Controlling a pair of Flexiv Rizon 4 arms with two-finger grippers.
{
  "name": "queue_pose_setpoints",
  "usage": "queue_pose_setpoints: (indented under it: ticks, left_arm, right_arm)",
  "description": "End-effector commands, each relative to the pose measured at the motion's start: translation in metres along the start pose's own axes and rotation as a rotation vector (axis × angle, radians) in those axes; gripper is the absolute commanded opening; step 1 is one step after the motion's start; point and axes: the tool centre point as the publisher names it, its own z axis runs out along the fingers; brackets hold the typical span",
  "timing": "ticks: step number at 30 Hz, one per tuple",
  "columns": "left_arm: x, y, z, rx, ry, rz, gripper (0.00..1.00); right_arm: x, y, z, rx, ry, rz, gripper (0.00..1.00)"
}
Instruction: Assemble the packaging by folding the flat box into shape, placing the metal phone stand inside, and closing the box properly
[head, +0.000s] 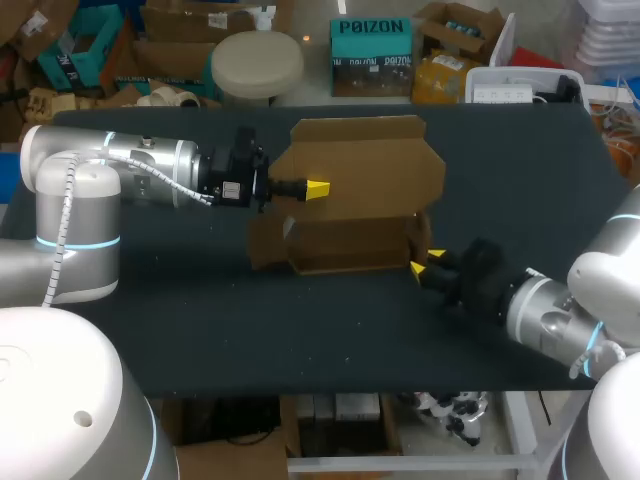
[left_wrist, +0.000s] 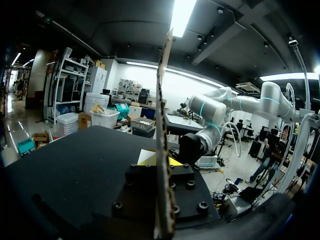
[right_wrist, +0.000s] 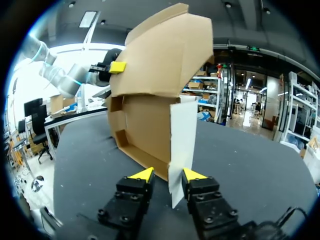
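At centre of the counter (head: 200, 320): one brown cardboard box (head: 350, 215), partly folded. Its shallow tray lies on the dark surface with low walls raised, and its broad lid panel (head: 365, 160) stands up from the far side.

Left hand (head: 317, 189): enters from the left, level with the lid panel. Its fingers are closed on that panel's near edge. In the left wrist view the cardboard runs edge-on straight up between the two finger blocks, one on either face. The right wrist view shows one yellow tip pressed flat against the panel.

Right hand (head: 427, 261): enters from the lower right and sits low at the box's right end. Its fingers are spread. A pale side flap (right_wrist: 182, 135) stands upright between them, lying against one yellow tip, with a clear gap to the other.

Tray interior: bare cardboard where visible in the right wrist view. The rest is hidden by the pale side flap.
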Motion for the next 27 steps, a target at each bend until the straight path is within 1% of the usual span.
queue_pose_setpoints:
  ticks: [1,21,27]
  left_arm:
    - [-0.001,0.004,0.0,-0.002,0.003,-0.001,0.0]
    - [-0.001,0.004,0.0,-0.002,0.003,-0.001,0.0]
    - [-0.001,0.004,0.0,-0.002,0.003,-0.001,0.0]
  right_arm:
    - [0.007,0.002,0.005,0.001,-0.05,-0.002,0.38]
    - [0.028,0.011,0.021,-0.004,-0.034,-0.002,0.37]
    - [0.031,0.013,0.016,-0.008,-0.038,-0.005,0.38]
